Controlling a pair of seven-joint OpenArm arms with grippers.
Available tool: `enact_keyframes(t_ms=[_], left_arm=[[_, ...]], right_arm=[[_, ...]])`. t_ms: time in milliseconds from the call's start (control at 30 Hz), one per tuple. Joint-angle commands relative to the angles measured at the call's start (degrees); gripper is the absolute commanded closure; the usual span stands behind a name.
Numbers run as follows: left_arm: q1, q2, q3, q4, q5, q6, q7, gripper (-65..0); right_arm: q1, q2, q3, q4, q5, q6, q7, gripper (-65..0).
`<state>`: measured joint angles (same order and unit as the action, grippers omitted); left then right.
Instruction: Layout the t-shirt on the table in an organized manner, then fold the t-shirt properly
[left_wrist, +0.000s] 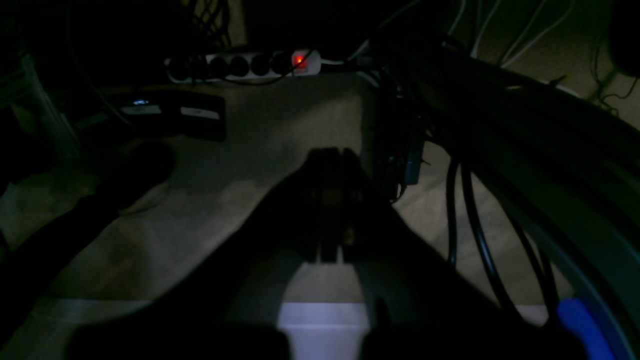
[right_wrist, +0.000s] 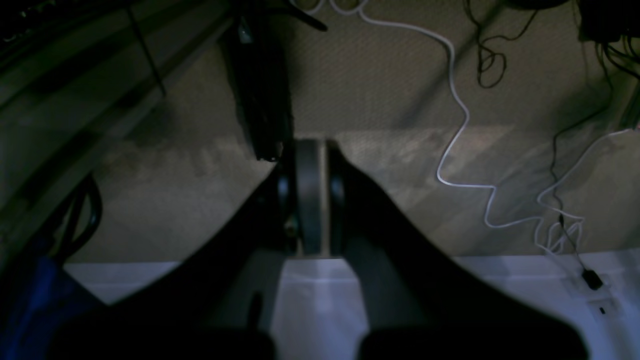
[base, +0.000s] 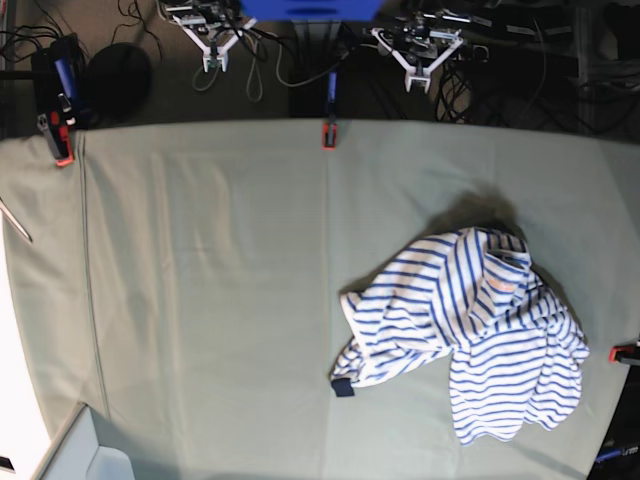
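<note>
Two arms sit folded at the far edge of the counter (base: 200, 260), and we see both tools drawn back off its cloth. Our left tool (left_wrist: 330, 200) has its jaws pressed together with nothing between them, pointing down at a carpeted floor where a power strip (left_wrist: 245, 65) shows a red lit switch. Our right tool (right_wrist: 312, 195) is likewise closed and empty, hanging over the floor with a white cable (right_wrist: 460, 130) snaking across it. In the base view the left tool (base: 420, 75) appears at the upper right and the right tool (base: 213, 55) at the upper left. We find the t-shirt (base: 470, 330) lying crumpled on the right part of the counter, well apart from both tools. Its blue-striped fabric is bunched in overlapping folds, a dark navy cuff (base: 343, 387) pokes out at its lower left, and a small orange mark (base: 500, 283) shows near the collar.
</note>
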<state>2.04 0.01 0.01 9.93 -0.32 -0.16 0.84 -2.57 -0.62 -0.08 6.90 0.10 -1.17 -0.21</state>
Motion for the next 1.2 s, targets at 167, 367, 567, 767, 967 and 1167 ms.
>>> enact_keyframes(t_ms=[167, 367, 567, 767, 967, 1167], left_arm=[[0.5, -0.1, 0.0, 0.3, -0.1, 0.4, -0.3, 0.0], [0.9, -0.1, 0.0, 0.3, -0.1, 0.4, -0.3, 0.0], [1.0, -0.1, 0.0, 0.3, -0.1, 0.4, -0.3, 0.0], [1.0, -0.9, 0.0, 0.3, -0.2, 0.4, -0.3, 0.0], [1.0, -0.9, 0.0, 0.3, -0.2, 0.4, -0.4, 0.0], [1.6, -0.9, 0.0, 0.4, -0.2, 0.4, -0.4, 0.0]], right_arm=[[-0.6, 0.1, -0.1, 0.2, 0.3, 1.5, 0.1, 0.0], [-0.6, 0.1, -0.1, 0.2, 0.3, 1.5, 0.1, 0.0], [-0.7, 0.1, -0.1, 0.2, 0.3, 1.5, 0.2, 0.0], [-0.8, 0.1, -0.1, 0.2, 0.3, 1.5, 0.2, 0.0], [-1.7, 0.1, -0.1, 1.9, 0.3, 1.5, 0.3, 0.0], [-6.6, 0.1, -0.1, 10.6, 0.3, 1.5, -0.2, 0.0]])
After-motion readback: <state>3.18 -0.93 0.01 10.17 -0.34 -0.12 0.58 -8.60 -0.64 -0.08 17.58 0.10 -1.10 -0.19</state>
